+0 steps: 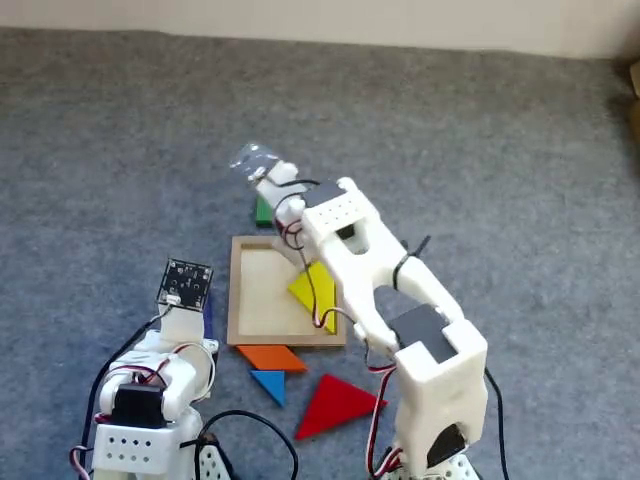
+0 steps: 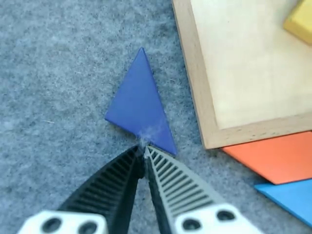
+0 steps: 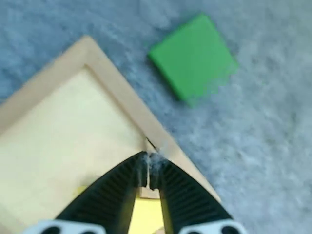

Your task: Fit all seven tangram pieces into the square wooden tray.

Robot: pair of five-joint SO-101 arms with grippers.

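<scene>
Nearest the arm bases, a red triangle [image 1: 335, 405] is lying flat on the grey carpet [image 1: 120, 150], well outside the wooden tray [image 1: 240, 300]. Just beyond it a light blue triangle [image 1: 270, 384] is sitting beside an orange parallelogram [image 1: 272, 357]. The parallelogram is lying along the outer face of the tray's near rim, close against it. At the tray's left side, the left gripper [image 2: 144, 152] is pointing down at the carpet with its jaws pressed together and nothing between them. Its tips are meeting at the edge of a dark blue triangle [image 2: 139, 105]. Whether they are actually touching that piece cannot be told. The dark blue triangle is lying flat just beside the tray's left rim, apart from it. Inside the tray, a yellow triangle [image 1: 308, 285] is resting on the floor towards the right side, partly covered by the right arm, which is stretching across the tray. The rest of the tray floor in sight is showing bare wood. The right gripper [image 3: 147, 163] is hanging over the tray's far rim, its jaws also pressed together and gripping nothing, with the yellow piece showing below them. Farthest out, a green square [image 3: 193, 56] is lying flat on the carpet just beyond the far rim, not touching it.
</scene>
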